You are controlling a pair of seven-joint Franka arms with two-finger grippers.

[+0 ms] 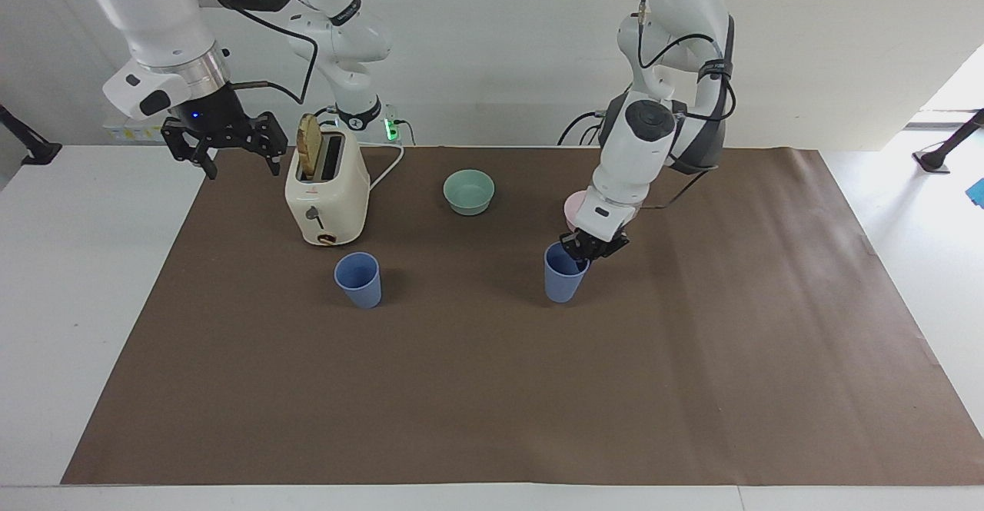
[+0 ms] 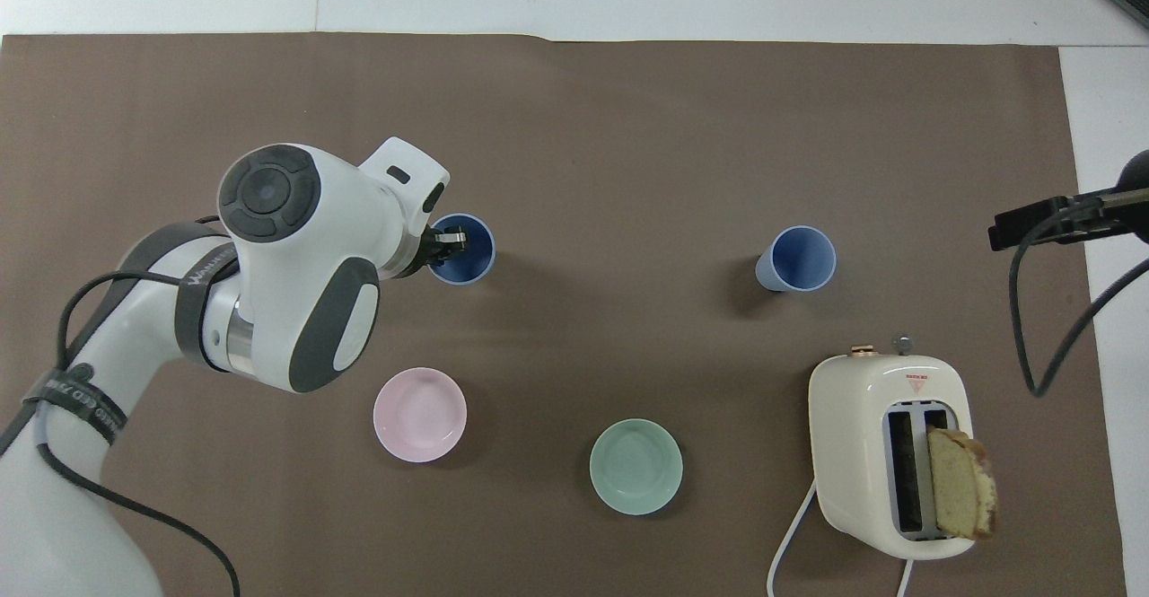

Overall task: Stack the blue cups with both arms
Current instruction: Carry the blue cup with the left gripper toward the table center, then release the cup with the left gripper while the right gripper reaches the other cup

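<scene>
One blue cup [image 1: 358, 279] [image 2: 797, 258] stands upright on the brown mat, just farther from the robots than the toaster. The other blue cup [image 1: 563, 280] [image 2: 462, 249] is in my left gripper [image 1: 586, 252] [image 2: 446, 242], which is shut on its rim, one finger inside and one outside. This cup is upright, low over the middle of the mat; I cannot tell whether its base touches. My right gripper [image 1: 241, 159] hangs open and holds nothing, above the mat's edge beside the toaster, where the right arm waits.
A cream toaster [image 1: 327, 188] [image 2: 889, 453] with a slice of bread sticking up stands toward the right arm's end. A mint-green bowl [image 1: 469, 191] [image 2: 635, 467] and a pink bowl [image 2: 420, 415] sit nearer to the robots than the cups. The left arm partly hides the pink bowl in the facing view.
</scene>
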